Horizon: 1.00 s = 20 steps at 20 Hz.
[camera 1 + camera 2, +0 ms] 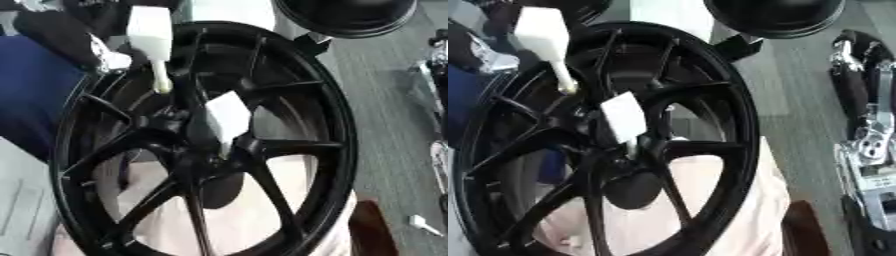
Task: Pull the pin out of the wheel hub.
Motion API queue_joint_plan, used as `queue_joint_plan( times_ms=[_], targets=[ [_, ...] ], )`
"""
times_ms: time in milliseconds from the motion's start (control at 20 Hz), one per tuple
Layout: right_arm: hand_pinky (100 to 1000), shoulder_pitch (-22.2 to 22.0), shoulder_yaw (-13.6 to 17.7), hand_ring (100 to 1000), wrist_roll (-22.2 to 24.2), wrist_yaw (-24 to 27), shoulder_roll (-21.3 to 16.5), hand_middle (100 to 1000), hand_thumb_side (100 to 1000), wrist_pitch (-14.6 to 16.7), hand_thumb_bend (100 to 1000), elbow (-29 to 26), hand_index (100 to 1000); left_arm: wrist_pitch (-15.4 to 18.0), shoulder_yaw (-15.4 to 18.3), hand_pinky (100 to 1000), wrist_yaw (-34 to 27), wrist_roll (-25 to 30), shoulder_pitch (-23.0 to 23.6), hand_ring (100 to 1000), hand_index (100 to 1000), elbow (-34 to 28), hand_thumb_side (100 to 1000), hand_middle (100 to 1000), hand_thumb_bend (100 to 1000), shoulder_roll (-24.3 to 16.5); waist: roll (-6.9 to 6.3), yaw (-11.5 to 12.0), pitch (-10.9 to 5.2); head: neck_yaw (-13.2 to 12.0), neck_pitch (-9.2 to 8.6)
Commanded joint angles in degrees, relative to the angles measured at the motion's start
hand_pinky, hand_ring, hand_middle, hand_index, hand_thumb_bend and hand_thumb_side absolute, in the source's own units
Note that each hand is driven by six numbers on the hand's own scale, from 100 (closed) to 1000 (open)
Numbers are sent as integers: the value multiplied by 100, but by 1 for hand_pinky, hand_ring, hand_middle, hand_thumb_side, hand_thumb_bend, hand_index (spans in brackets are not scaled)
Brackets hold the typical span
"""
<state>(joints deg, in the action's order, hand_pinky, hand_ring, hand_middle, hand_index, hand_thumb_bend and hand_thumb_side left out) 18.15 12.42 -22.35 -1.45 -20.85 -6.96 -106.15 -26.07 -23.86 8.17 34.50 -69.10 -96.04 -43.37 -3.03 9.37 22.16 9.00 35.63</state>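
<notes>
Left eye view: black wheel hub (206,145) lying face up, filling frame. White pin (227,119) seated at centre; second white pin (151,37) at eleven o'clock. Right hand (868,150) at three o'clock, finger state indiscernible.

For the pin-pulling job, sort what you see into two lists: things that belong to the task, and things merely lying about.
Belongs to the job:
- black wheel
- white pin seated at the hub
- white pin held above the spokes
- left hand, only partly visible

Lying about:
- black round object beyond the wheel
- small white piece on the grey floor
- right arm, idle at the side
</notes>
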Motion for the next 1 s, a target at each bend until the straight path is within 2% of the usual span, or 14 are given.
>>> queue_joint_plan(
  times_ms=[50, 300, 600, 750, 1000],
  targets=[
    [810, 39, 69, 877, -46, -18, -78, 694, 620, 0, 100, -114, 761, -96, 638, 639, -335, -341, -67, 445, 283, -5, 241, 210, 100, -253, 15, 23, -145, 49, -42],
    [810, 16, 120, 877, -93, -26, -97, 694, 619, 0, 100, -115, 761, -11, 1413, 638, -807, -818, 93, 439, 291, 460, 244, 207, 100, -712, 1, 132, -152, 146, -11],
    [811, -8, 233, 878, -193, -41, -106, 695, 614, 11, 100, -150, 761, -233, 2307, 638, -854, -1368, 899, 438, 295, 1340, 254, 208, 100, -1428, 34, 258, -155, 240, 19],
    [811, -23, 287, 878, -244, -47, -102, 695, 615, 11, 100, -174, 762, -56, 2757, 655, -840, -1645, 1349, 450, 310, 1749, 257, 218, 100, -1526, 60, 286, -145, 246, 10],
    [811, 10, 302, 878, -269, -35, -86, 695, 615, 8, 100, -203, 762, 436, 3576, 690, -765, -2150, 2170, 488, 395, 1833, 227, 286, 100, -1392, 104, 267, -105, 178, -67]
  ],
)
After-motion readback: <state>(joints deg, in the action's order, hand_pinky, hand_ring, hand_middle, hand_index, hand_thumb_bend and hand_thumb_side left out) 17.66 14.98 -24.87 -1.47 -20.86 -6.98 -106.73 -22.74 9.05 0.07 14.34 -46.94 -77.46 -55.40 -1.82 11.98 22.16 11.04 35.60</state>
